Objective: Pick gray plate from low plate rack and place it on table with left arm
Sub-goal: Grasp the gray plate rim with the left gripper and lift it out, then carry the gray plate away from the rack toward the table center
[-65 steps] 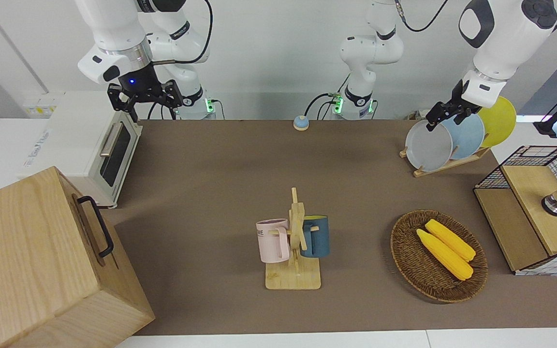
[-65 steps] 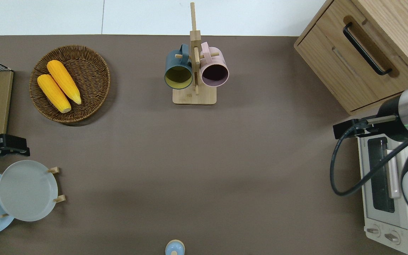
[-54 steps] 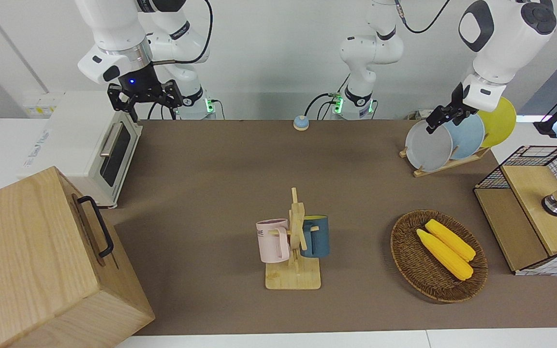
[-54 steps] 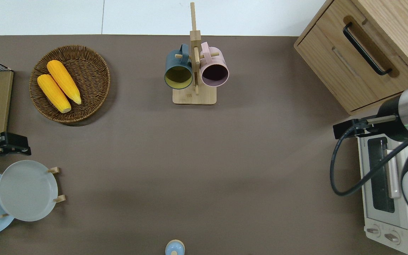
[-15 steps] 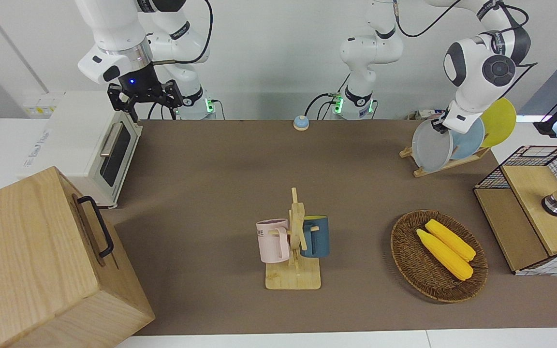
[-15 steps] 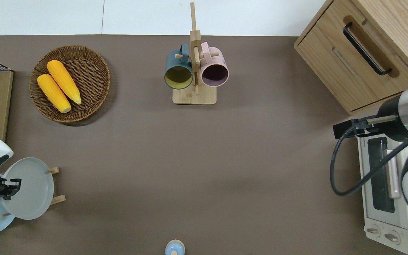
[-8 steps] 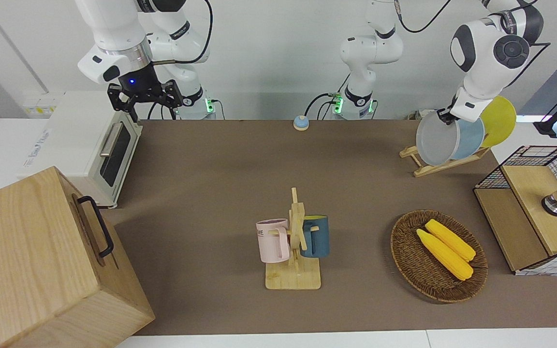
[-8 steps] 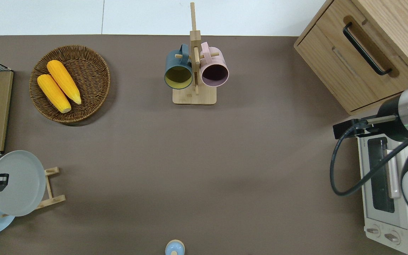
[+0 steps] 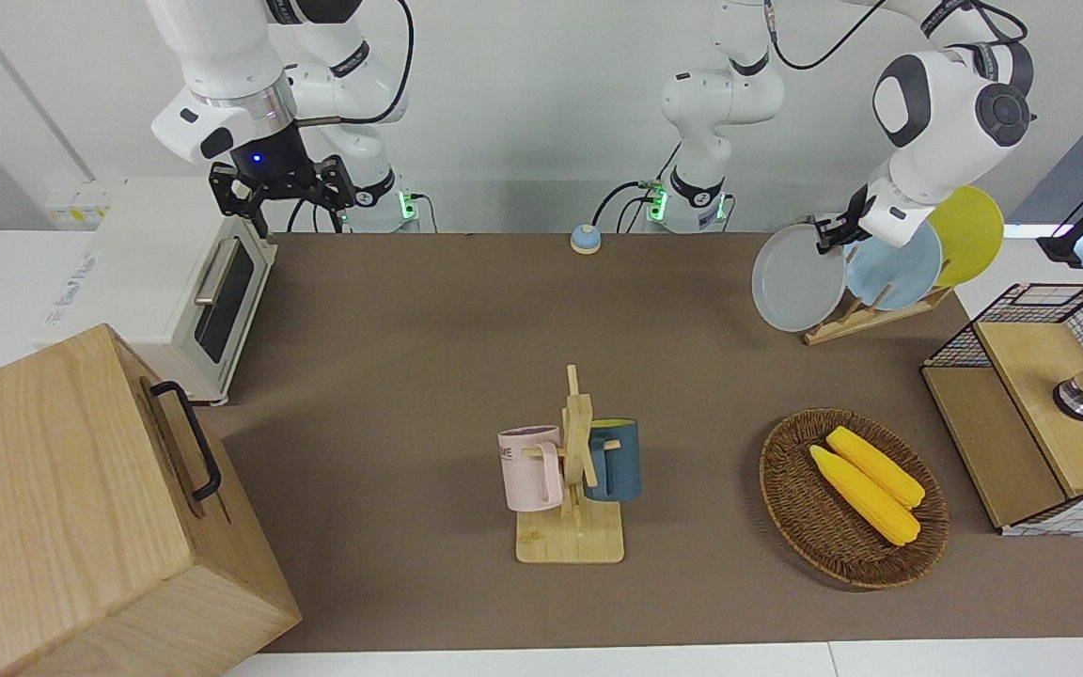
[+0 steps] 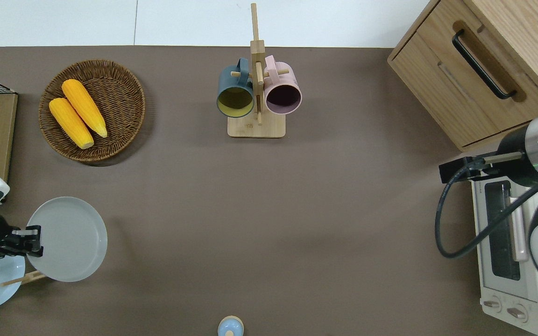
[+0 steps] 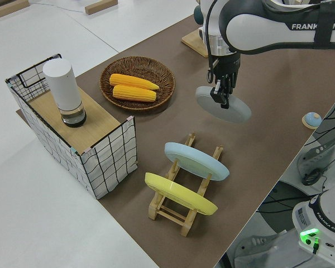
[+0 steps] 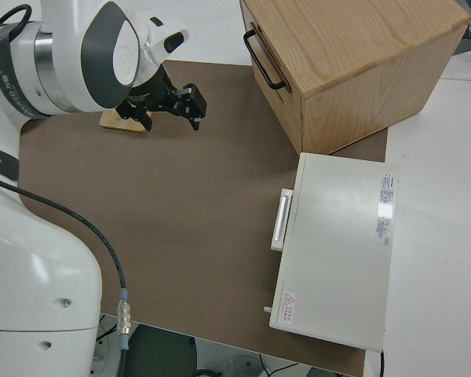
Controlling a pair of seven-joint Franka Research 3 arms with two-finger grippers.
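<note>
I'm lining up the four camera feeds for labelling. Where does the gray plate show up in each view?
Front view: gray plate, held in the air by the left gripper, beside the low plate rack.
Overhead view: at the left arm's edge, over the table.
Left side view: upper middle, above the brown mat.
Right side view: not in it.
Shared landmark: the light blue plate in the rack.

Both arms have glossy white shells with black round joint caps; the left arm (image 9: pixel 946 99) carries "FRANKA" lettering, the right arm (image 9: pixel 222 66) a silver wrist ring, blue light and looping black cable
</note>
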